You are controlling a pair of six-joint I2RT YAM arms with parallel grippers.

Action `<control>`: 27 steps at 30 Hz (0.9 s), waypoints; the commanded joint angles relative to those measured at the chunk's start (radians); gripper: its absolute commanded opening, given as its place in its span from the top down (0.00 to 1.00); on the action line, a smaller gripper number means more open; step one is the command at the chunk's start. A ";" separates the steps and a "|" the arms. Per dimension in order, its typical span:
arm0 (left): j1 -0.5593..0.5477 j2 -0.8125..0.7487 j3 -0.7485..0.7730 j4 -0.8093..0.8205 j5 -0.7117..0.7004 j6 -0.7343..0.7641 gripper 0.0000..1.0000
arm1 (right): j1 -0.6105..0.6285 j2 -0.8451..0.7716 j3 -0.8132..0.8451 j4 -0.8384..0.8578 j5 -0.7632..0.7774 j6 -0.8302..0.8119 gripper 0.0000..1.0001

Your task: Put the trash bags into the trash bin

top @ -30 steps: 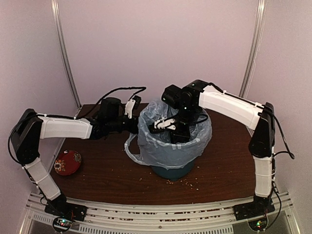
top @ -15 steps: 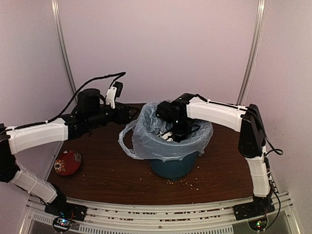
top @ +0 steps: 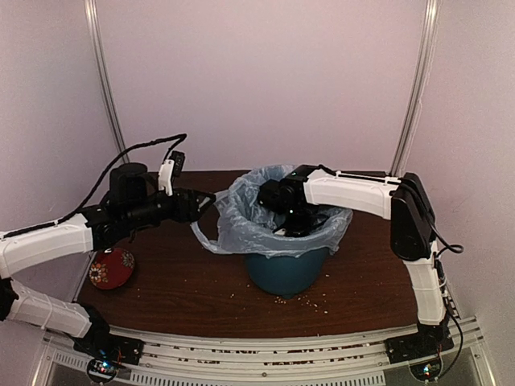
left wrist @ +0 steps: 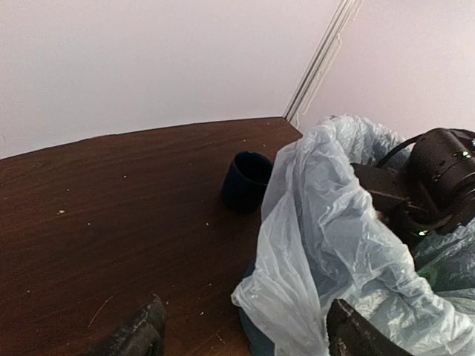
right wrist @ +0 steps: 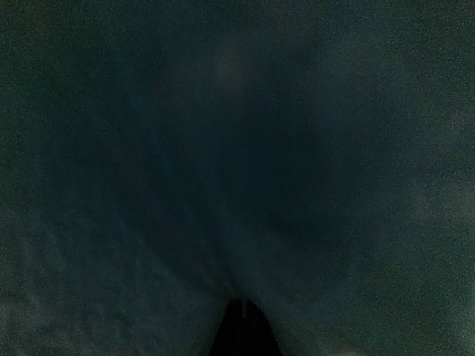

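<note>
Left gripper [top: 199, 207] has drawn back leftward from the trash bin [top: 283, 273]; fingers spread, bag edge lying loose between them. Right gripper [right wrist: 242, 322] has sunk deeper into the bin, fingers pressed together. Trash bag [top: 241, 225] drapes over the bin's rim, lining it.

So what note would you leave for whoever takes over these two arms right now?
Left gripper: jaws open, empty, just left of the trash bag.
Right gripper: shut, deep inside the teal bin; any grip on plastic is hidden.
Done: the bag sits in the bin, its edge draped over the rim.
Left: a loose flap hangs outside on the left side; probably tuck it, then lift the right arm out.
</note>
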 commanded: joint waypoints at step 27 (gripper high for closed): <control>0.003 0.259 -0.147 0.368 0.142 -0.237 1.00 | 0.012 -0.017 -0.132 0.079 -0.015 -0.012 1.00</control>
